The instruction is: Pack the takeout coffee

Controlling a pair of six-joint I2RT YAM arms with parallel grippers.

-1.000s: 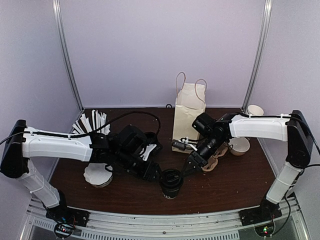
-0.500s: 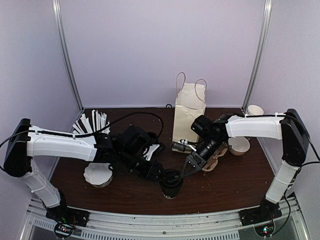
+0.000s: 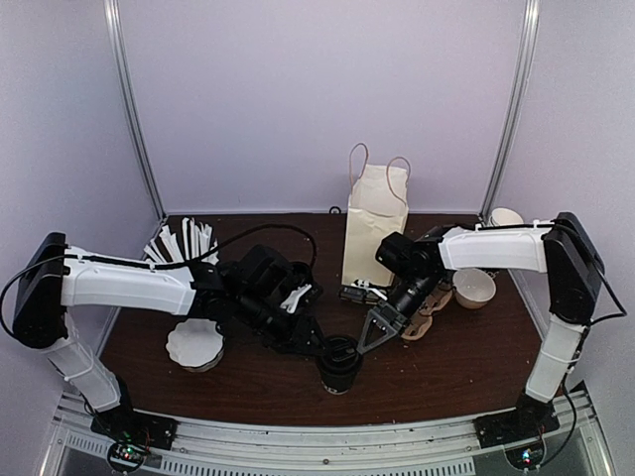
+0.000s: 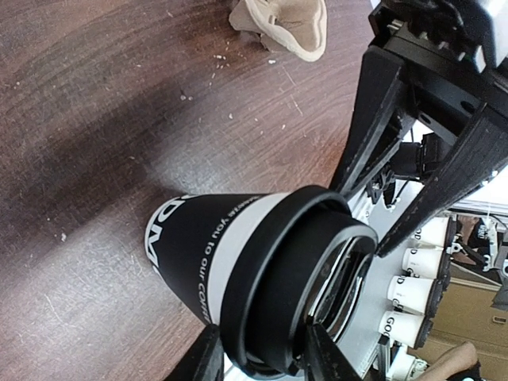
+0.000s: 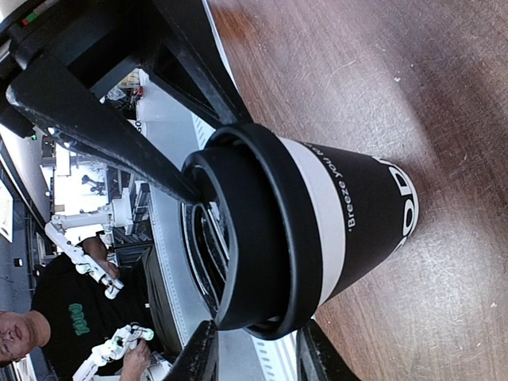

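The coffee [image 3: 339, 363] stands upright near the front of the counter [image 3: 446, 367], apart from the bag [image 3: 375, 223]. The left tool [image 3: 319, 344] and right tool [image 3: 369, 335] flank its lid, fingers apart and apparently not clamped. Lifting and bagging both remain.

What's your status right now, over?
Left gripper and right gripper open, flanking the lid. Takeout coffee upright on table. Paper bag behind, right arm between.
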